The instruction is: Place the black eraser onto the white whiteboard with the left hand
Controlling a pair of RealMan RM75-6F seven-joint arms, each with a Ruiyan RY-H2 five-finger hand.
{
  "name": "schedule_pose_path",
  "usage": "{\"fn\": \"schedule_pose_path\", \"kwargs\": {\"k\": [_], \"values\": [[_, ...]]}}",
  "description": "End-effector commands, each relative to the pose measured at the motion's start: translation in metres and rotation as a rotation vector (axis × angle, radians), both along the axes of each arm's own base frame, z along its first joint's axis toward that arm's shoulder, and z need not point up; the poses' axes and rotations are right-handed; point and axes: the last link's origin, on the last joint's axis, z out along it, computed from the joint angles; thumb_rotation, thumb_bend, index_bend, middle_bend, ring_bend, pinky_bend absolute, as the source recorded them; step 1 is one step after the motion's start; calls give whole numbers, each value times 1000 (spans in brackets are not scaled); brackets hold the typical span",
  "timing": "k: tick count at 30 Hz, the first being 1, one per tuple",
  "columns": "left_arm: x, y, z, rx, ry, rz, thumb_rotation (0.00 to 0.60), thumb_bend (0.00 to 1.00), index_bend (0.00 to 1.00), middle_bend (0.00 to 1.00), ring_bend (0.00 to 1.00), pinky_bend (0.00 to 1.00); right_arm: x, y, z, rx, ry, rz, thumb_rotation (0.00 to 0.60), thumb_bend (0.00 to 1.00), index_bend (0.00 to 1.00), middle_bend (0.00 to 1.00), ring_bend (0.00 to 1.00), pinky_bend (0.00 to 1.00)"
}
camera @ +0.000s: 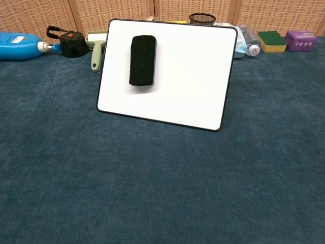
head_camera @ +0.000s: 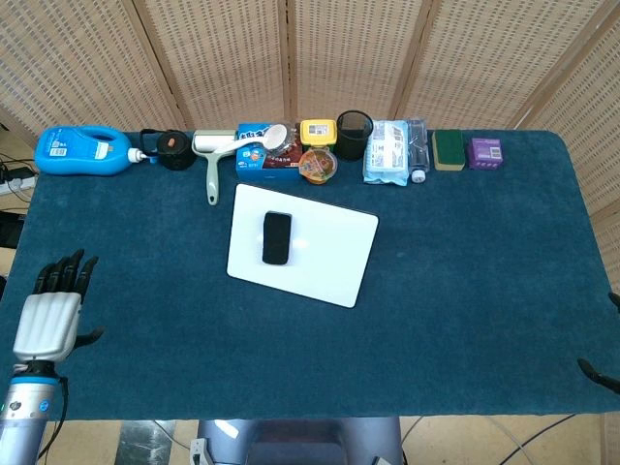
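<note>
The black eraser [head_camera: 277, 237] lies flat on the left part of the white whiteboard [head_camera: 329, 257], which rests on the blue table. In the chest view the eraser [camera: 142, 60] and the whiteboard [camera: 188, 76] show with no hand near them. My left hand [head_camera: 50, 310] is far off at the table's front left corner, fingers spread and holding nothing. At the right front edge of the head view only dark fingertips [head_camera: 593, 369] of my right hand show, too little to tell how it stands.
Along the back edge stand a blue detergent bottle [head_camera: 85, 150], a black cap [head_camera: 175, 149], a lint roller [head_camera: 210, 165], snack boxes [head_camera: 269, 147], a black mesh cup [head_camera: 355, 132], a wipes pack [head_camera: 389, 151], a sponge [head_camera: 448, 148] and a purple box [head_camera: 484, 152].
</note>
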Motion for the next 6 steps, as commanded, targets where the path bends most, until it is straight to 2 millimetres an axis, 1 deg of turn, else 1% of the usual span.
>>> {"fn": "schedule_pose_path", "kwargs": {"k": [1, 6], "values": [[-19, -33, 9, 69, 1, 66, 600, 16, 0, 0, 0, 49, -1, 1, 3, -7, -2, -2, 600, 0, 102, 93, 126, 129], [-22, -43, 11, 89, -17, 38, 600, 16, 0, 0, 0, 31, -2, 4, 7, -21, -9, 1, 600, 0, 102, 93, 126, 129]]}}
